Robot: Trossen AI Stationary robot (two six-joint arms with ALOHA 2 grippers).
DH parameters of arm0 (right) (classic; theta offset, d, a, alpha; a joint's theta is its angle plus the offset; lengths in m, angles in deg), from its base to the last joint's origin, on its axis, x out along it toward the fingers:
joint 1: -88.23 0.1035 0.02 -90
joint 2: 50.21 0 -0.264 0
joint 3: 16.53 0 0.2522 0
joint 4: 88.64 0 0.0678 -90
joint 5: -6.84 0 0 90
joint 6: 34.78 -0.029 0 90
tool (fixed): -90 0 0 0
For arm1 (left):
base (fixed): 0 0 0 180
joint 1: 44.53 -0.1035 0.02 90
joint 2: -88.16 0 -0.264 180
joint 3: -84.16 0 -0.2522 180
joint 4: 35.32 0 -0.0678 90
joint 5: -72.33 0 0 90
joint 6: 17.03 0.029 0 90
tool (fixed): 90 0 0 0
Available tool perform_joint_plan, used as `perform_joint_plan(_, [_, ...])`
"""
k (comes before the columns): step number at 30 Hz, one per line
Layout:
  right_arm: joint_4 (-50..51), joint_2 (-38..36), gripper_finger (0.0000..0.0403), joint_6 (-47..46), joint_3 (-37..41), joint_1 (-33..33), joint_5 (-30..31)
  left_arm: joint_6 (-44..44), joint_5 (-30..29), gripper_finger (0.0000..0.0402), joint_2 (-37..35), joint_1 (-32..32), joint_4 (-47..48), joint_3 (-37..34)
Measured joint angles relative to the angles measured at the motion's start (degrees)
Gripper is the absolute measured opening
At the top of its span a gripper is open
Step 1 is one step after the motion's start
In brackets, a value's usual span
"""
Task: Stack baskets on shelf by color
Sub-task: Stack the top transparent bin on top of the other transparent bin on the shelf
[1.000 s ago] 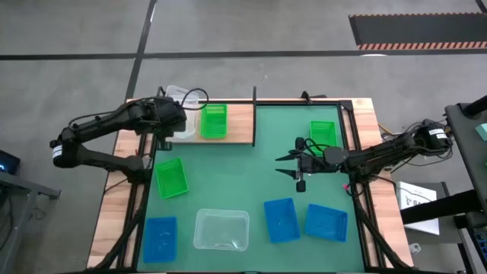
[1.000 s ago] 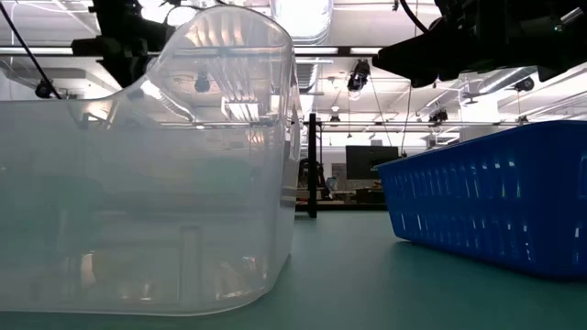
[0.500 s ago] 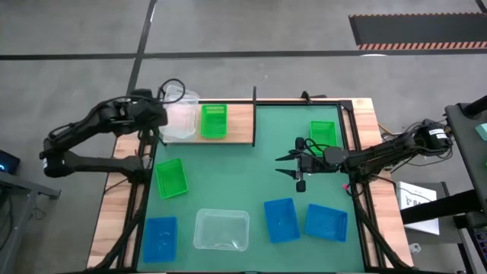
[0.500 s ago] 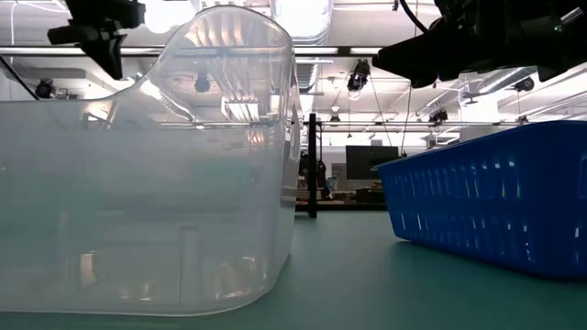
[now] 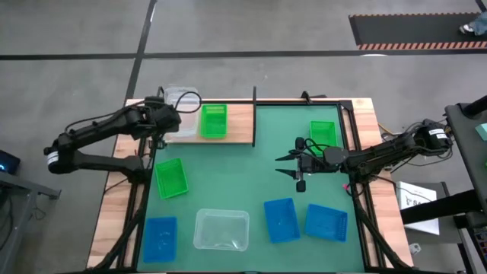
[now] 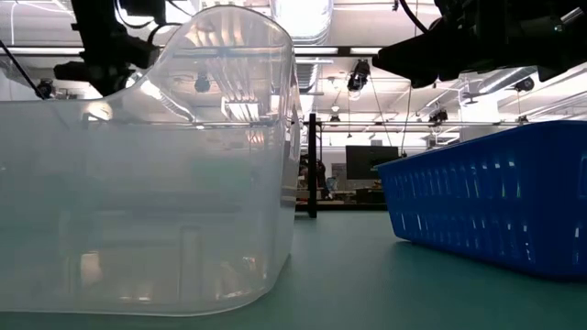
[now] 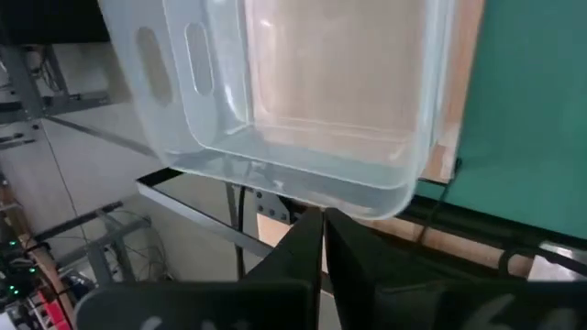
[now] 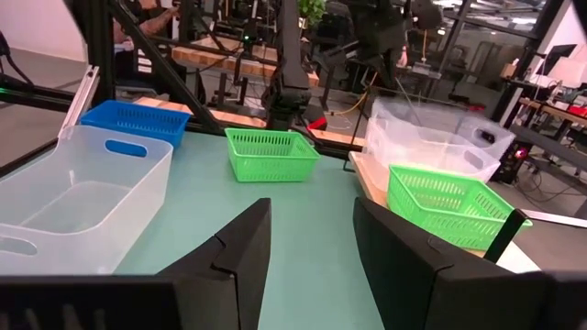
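Two clear baskets (image 5: 183,106), nested, stand on the left end of the light-wood shelf (image 5: 240,126), with a green basket (image 5: 214,120) beside them. My left gripper (image 5: 166,122) is shut at the clear stack's left long side wall (image 7: 303,179). My right gripper (image 5: 294,166) hangs open and empty over the green mat's middle right. On the mat lie two green baskets (image 5: 171,178) (image 5: 323,134), a clear basket (image 5: 221,229) and three blue ones (image 5: 160,235) (image 5: 281,219) (image 5: 326,221). My left gripper's shut fingertips (image 7: 321,225) stand at the lower edge of the clear stack's long side wall (image 7: 312,197), coming steeply down from the table's left side. I cannot tell whether they touch it. The stack sits flat on the shelf.
A black upright (image 5: 253,114) stands at the shelf's right end. Black frame bars run along the table's left (image 5: 144,190) and right (image 5: 358,190) sides. Open mat lies between the shelf and the near row of baskets.
My left gripper has drawn back from over the clear stack toward the table's left edge, then come back toward the stack's left side. My right arm has kept still.
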Motion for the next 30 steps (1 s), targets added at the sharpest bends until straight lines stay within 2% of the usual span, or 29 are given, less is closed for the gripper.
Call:
perform_joint_plan(7, [0.0,0.0,0.0148,0.0,0.0,0.0,0.0,-1.5,0.9,0.0001,-0.3,0.1,-0.5,1.4])
perform_joint_plan(13, [0.0,0.0,0.0148,0.0,0.0,0.0,0.0,-12.4,13.8,0.0001,-0.7,1.7,-5.5,0.8])
perform_joint_plan(15, [0.0,0.0,0.0148,0.0,0.0,0.0,0.0,-15.0,15.4,0.0001,-0.8,2.7,-9.3,0.1])
perform_joint_plan(23, [0.2,0.0,0.0148,-0.1,0.0,0.0,0.0,-13.2,15.6,0.0001,0.8,3.9,-29.4,-6.3])
perform_joint_plan(27, [0.2,0.0,0.0148,-0.5,0.0,0.0,0.0,-11.8,13.5,0.0001,3.0,3.9,-30.4,-7.6])
perform_joint_plan(30, [0.5,0.0,0.0148,-0.6,0.0,0.0,0.0,-11.8,10.8,0.0001,4.1,3.8,-27.8,-7.6])
